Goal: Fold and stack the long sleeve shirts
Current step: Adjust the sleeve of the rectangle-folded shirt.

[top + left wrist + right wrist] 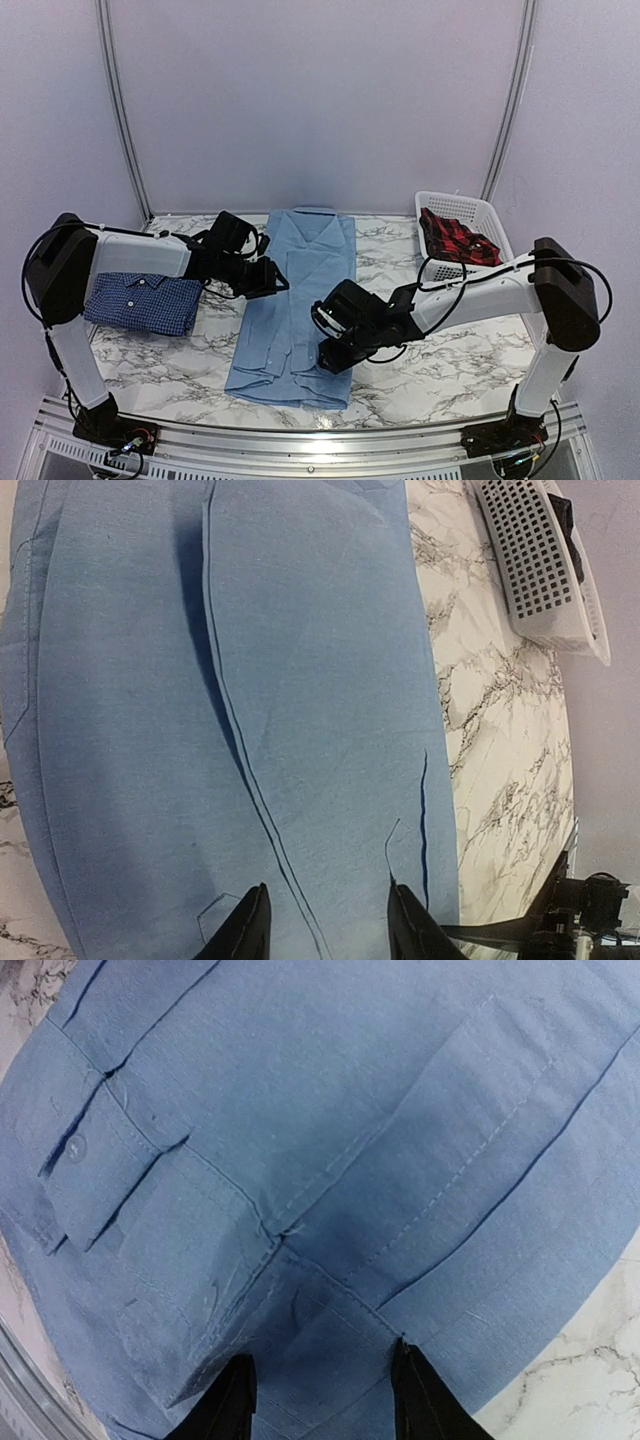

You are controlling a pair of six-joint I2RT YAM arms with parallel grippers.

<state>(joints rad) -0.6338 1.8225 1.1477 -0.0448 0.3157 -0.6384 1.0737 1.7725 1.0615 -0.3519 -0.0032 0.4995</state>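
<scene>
The light blue shirt [295,300] lies lengthwise in the middle of the table, sleeves folded in, collar at the far end. It fills the left wrist view [230,730] and the right wrist view [320,1160], where a buttoned cuff shows. The dark blue checked shirt [143,301] lies folded at the left. My left gripper [274,278] is open and empty over the light blue shirt's left edge [325,920]. My right gripper [333,356] is open and empty over the shirt's lower right part [322,1400].
A white basket [482,215] at the back right holds a red and black plaid cloth [456,238]. It also shows in the left wrist view [540,560]. Marble tabletop [440,350] lies bare to the right of the shirt.
</scene>
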